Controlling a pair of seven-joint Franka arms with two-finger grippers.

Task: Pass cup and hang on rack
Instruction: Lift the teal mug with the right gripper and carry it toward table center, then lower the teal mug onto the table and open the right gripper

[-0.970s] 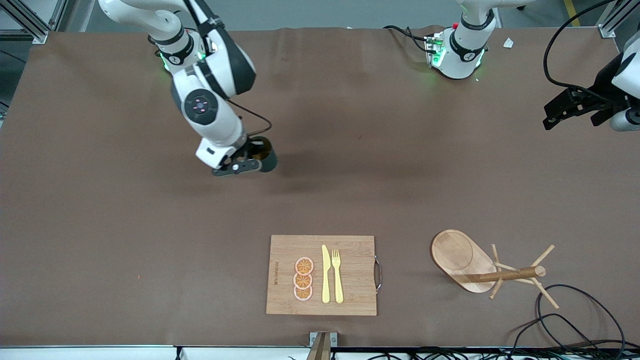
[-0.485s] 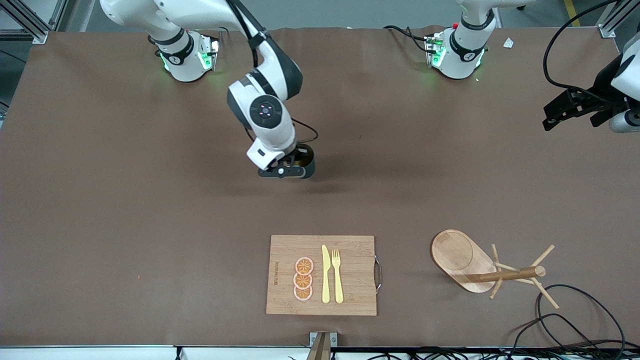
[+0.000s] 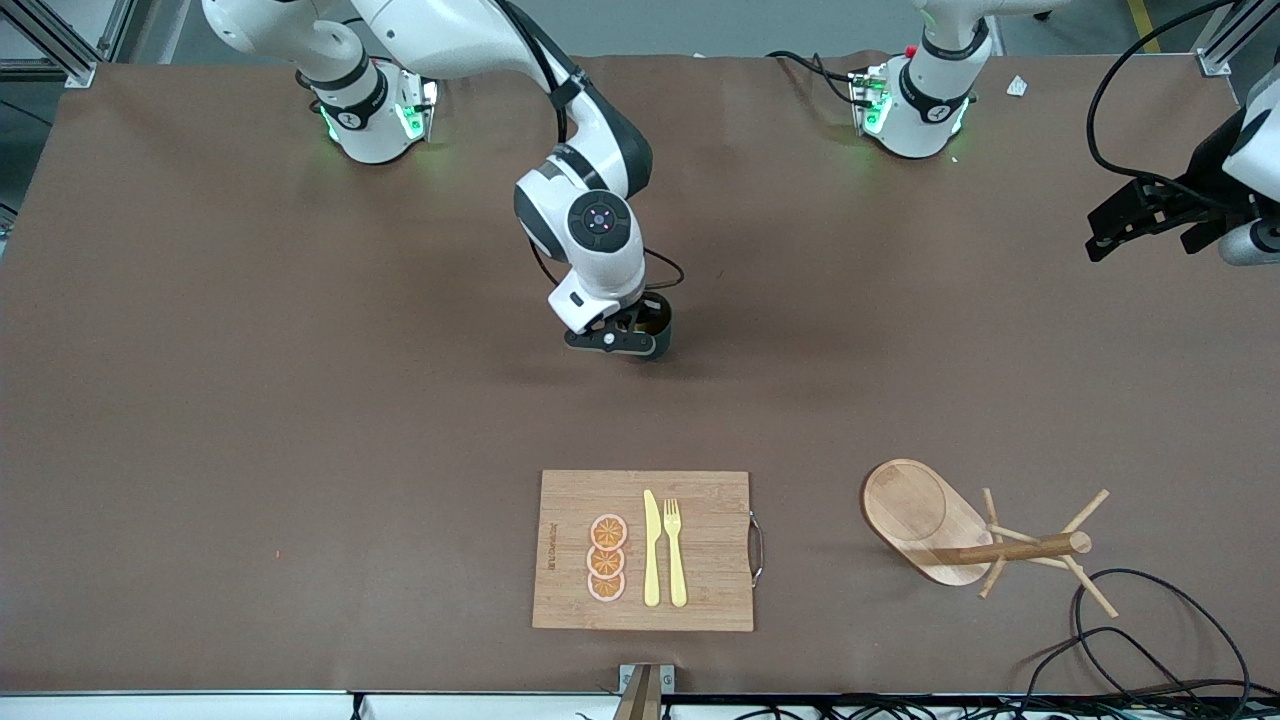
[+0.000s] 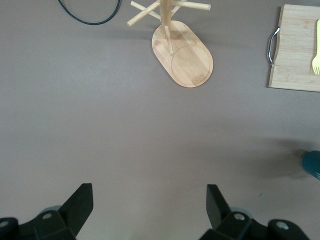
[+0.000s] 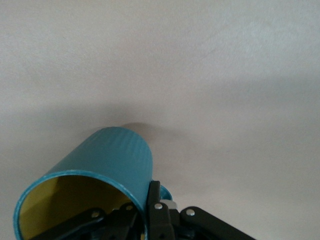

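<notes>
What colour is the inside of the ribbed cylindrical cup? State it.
Yellowish-tan inside the teal ribbed cup, clearest in the right wrist view.

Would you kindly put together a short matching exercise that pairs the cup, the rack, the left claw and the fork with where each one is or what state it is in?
Column one:
1. cup
2. rack
3. left claw
4. fork

Column two:
A. lying on the cutting board beside the knife
B. open, holding nothing
C. gripped by the shut right claw
D. standing at the left arm's end of the table, nothing hung on its pegs

Pairs: 1-C, 2-D, 3-B, 4-A
</notes>
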